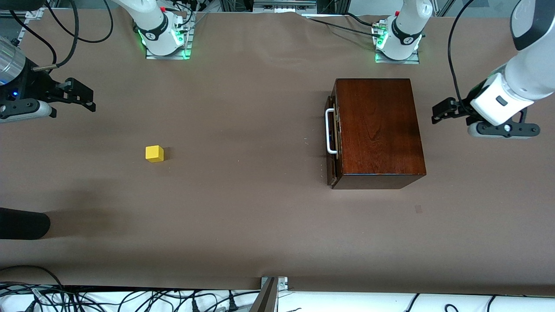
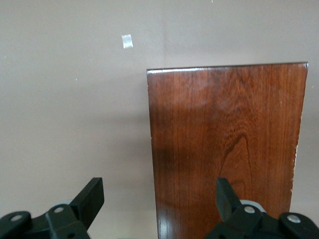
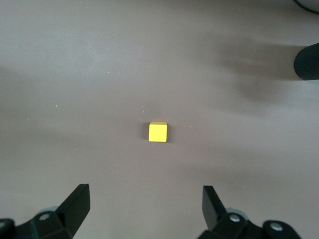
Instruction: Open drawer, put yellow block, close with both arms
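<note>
The glossy mahogany box (image 1: 377, 130) stands toward the left arm's end of the table, its drawer shut, the white bar handle (image 1: 330, 131) facing the table's middle. The box top also shows in the left wrist view (image 2: 224, 149). The yellow block (image 1: 154, 153) lies on the table toward the right arm's end, and shows in the right wrist view (image 3: 158, 132). My left gripper (image 1: 440, 113) is open and empty, up in the air beside the box's closed end. My right gripper (image 1: 82, 96) is open and empty, up in the air near the table's end, apart from the block.
A dark rounded object (image 1: 24, 223) juts in at the table's edge at the right arm's end, nearer the front camera than the block; it also shows in the right wrist view (image 3: 308, 60). A small pale patch (image 1: 418, 209) marks the cloth near the box.
</note>
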Motion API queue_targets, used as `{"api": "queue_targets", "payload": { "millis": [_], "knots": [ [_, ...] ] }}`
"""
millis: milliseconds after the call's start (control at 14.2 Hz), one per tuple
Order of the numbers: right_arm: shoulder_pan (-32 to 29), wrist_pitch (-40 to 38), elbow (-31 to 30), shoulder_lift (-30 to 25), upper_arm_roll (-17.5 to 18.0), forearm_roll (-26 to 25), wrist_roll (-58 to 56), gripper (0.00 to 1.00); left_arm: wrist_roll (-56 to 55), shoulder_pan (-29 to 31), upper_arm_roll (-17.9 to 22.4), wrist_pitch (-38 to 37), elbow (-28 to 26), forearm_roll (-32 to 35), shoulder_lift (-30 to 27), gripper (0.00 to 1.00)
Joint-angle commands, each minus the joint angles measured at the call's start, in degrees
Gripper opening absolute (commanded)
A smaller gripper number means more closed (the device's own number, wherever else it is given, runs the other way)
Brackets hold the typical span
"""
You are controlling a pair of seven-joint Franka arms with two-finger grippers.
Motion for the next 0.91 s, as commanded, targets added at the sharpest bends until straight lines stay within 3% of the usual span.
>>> {"api": "queue_targets", "payload": {
  "millis": [0, 281, 561, 842],
  "knots": [
    [-0.37, -0.79, 1.43, 0.46, 0.17, 0.03, 0.6, 1.0, 0.08, -0.27, -0.43, -2.24, 2.14, 0.18, 0.9, 1.0],
    [-0.37, -0.87, 1.43, 0.46, 0.17, 0.03, 0.6, 1.0, -1.58, -0.27, -5.25, -2.06, 2.05, -0.43, 1.16, 1.0],
    [-0.37, -0.87, 1.43, 0.46, 0.17, 0.03, 0.6, 1.0, -14.13, -1.06, -12.72, 4.78, 1.97, 0.36, 6.77, 1.0],
    [-0.37, -0.79, 1.43, 0.54, 0.17, 0.03, 0.6, 1.0, -23.37, -6.85, -13.79, 10.76, 1.88, 2.8, 11.0, 1.0]
  ]
}}
